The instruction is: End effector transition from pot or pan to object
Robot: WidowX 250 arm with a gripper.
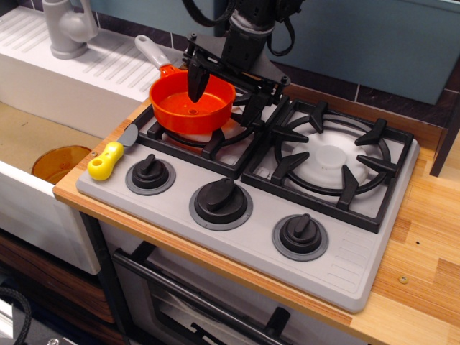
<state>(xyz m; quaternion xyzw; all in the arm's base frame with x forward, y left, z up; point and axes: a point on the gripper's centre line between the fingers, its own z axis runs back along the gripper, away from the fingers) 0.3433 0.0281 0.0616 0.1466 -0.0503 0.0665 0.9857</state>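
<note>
The orange saucepan [180, 108] sits on the rear left burner of the toy stove, with its grey-white handle [152, 52] pointing to the back left. My black gripper [225, 98] hangs over the pan's right side with its jaws apart. One finger [198, 83] is inside the pan and the other [253, 111] is outside the right rim. It holds nothing. The yellow-handled utensil [106, 160] lies on the stove's front left corner, in front of and left of the pan, with its grey blade [128, 135] pointing toward the burner.
The grey stove top [345, 259] has three black knobs [221, 201] along its front and a second burner grate [330, 158] on the right. An amber round dish [61, 162] lies in the sink at the left. A grey faucet [68, 29] stands at the back left.
</note>
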